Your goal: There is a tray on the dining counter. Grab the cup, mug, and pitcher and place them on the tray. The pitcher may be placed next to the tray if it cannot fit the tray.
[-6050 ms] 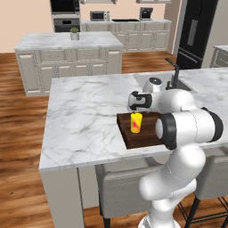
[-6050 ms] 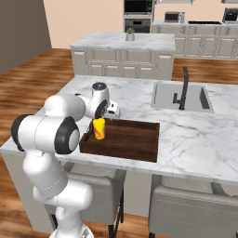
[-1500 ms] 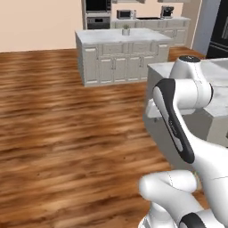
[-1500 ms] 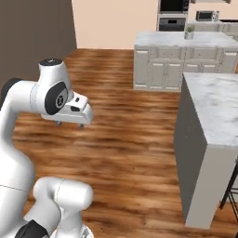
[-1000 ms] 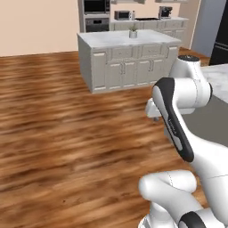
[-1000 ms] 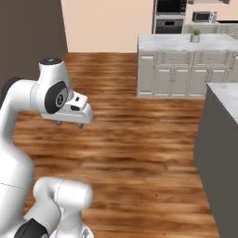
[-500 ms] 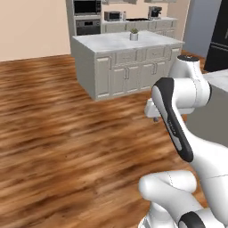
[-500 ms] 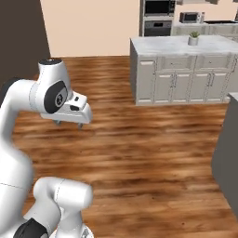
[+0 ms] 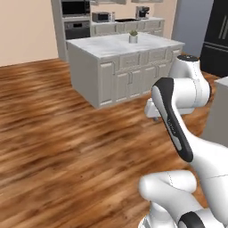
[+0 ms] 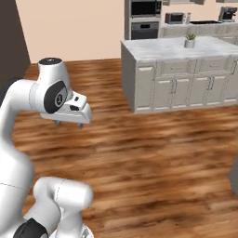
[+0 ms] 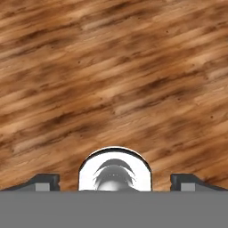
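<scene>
Mobile base in transit. Since half a second ago both base views have swung further, bringing 1 white marble island (image 10: 186, 49), bearing 1 small potted plant (image 10: 189, 40), closer to centre; the base is judged to be driving for the next vessel. The two-finger gripper (image 11: 114, 180) hangs over 1 brown plank floor (image 11: 111, 75), jaws wide apart and empty. Tray, cup, mug and pitcher lie outside these views.

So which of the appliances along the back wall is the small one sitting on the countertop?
The microwave, a small silver box on the back counter. The wall oven beside it is built into tall cabinetry, and the black refrigerator stands on the floor.
</scene>
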Available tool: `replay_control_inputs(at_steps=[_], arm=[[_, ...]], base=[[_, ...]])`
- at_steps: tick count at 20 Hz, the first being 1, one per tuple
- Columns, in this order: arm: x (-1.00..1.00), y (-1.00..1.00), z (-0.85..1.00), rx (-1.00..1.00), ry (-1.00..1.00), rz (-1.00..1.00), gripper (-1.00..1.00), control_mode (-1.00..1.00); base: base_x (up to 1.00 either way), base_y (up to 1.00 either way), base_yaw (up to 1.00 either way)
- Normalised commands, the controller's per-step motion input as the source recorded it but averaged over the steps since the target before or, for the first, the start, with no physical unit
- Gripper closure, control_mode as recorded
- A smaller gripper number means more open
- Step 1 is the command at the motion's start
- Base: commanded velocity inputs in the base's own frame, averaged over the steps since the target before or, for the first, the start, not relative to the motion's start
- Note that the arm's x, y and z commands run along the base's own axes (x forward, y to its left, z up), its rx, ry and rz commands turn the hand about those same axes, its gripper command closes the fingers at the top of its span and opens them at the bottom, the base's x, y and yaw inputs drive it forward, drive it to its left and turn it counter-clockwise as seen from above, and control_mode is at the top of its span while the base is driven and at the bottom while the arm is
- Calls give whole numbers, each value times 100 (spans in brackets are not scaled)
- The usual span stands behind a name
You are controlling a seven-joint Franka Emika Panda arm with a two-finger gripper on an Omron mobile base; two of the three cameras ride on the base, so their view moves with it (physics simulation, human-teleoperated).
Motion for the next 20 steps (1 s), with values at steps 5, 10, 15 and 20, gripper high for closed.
replay_control_inputs(at_steps=[5,10,15,20], arm=[[0,0,0,0,0,0,-100,100],[0,0,0,0,0,0,-100,100],[0,0,0,0,0,0,-100,100],[0,0,0,0,0,0,-100,100]], base=[[92,100,-27],[95,100,-31],[98,100,-40],[100,97,-52]])
